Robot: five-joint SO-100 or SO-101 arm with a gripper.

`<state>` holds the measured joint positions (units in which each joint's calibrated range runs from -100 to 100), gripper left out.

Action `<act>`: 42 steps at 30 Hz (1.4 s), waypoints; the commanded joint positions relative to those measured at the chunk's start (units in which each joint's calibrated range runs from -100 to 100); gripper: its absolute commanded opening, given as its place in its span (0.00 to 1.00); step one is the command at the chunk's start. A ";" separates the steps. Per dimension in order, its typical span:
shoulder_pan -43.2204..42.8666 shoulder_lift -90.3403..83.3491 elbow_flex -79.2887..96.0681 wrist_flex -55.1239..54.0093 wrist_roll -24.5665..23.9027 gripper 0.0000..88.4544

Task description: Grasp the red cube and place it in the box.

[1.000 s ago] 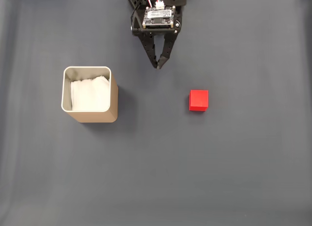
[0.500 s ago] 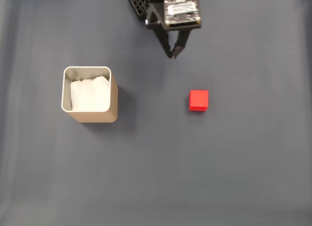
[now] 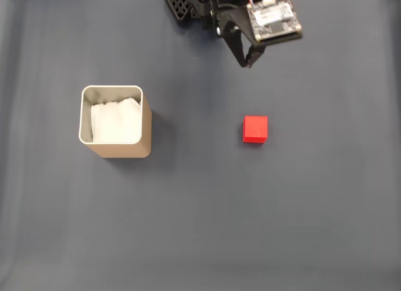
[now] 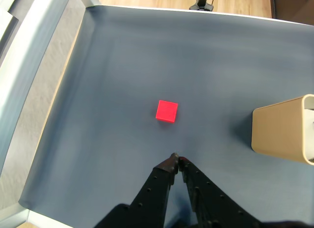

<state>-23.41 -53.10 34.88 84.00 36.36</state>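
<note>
The red cube (image 3: 255, 128) rests on the dark grey mat right of centre in the fixed view; the wrist view has the red cube (image 4: 167, 111) near the middle. The box (image 3: 114, 121), a tan tin with a silvery rim and white paper inside, stands at the left; the box (image 4: 285, 130) shows its tan wall at the wrist view's right edge. My gripper (image 3: 249, 63) hangs at the top, above the cube and apart from it, its black fingers together with nothing between them. In the wrist view my gripper (image 4: 175, 158) points at the cube from below.
The grey mat (image 3: 200, 228) covers the whole table. Its edge and a pale metal frame (image 4: 34, 66) run along the wrist view's left side, with wooden floor beyond the far edge.
The gripper has swung to the right along the top of the fixed view, from above the middle to above the cube, staying shut. Cube and box have not moved.
</note>
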 commanded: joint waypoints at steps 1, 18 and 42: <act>-0.48 4.16 -5.89 0.08 -0.39 0.00; 1.37 16.88 -12.64 -4.51 -4.15 0.20; 6.41 9.09 10.06 -21.83 -1.56 0.35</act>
<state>-17.85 -42.13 44.63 64.34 33.68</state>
